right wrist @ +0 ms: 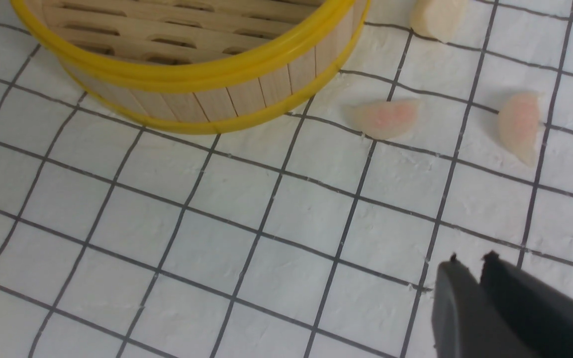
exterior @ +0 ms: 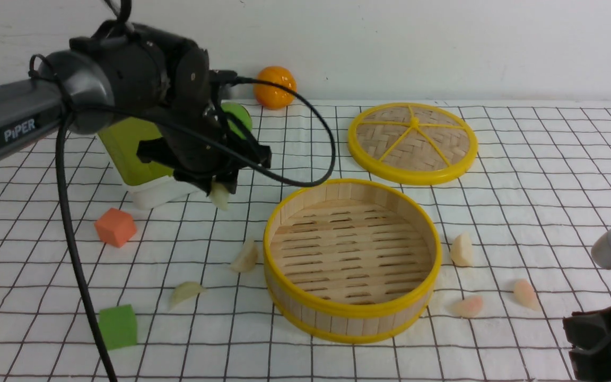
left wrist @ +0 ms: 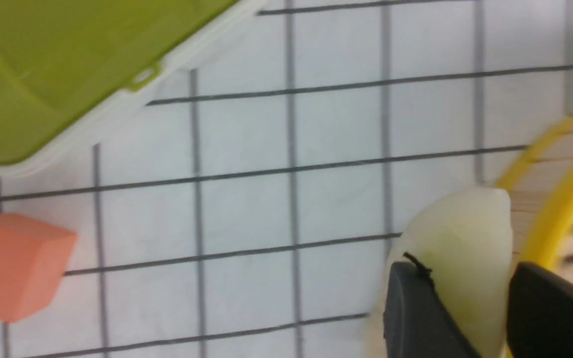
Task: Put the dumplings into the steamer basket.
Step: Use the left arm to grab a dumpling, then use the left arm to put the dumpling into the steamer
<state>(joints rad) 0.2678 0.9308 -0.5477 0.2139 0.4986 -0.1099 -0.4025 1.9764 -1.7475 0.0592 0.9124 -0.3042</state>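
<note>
White checked bench (exterior: 549, 175) | your left fingers (exterior: 224, 183) pinch a pale dumpling (left wrist: 460, 233), lifted | steamer basket (exterior: 337, 313) just beside them | your right fingers (right wrist: 473, 293) pressed together, holding nothing, pink dumplings (right wrist: 386, 119) nearby

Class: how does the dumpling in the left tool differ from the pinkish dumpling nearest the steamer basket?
The held dumpling is pale yellowish-white; the pinkish dumpling has a rosy centre. The held one hangs above the cloth, pinched in the left tool; the pinkish one lies on the cloth, untouched. Both are small translucent crescents outside the steamer basket.
</note>
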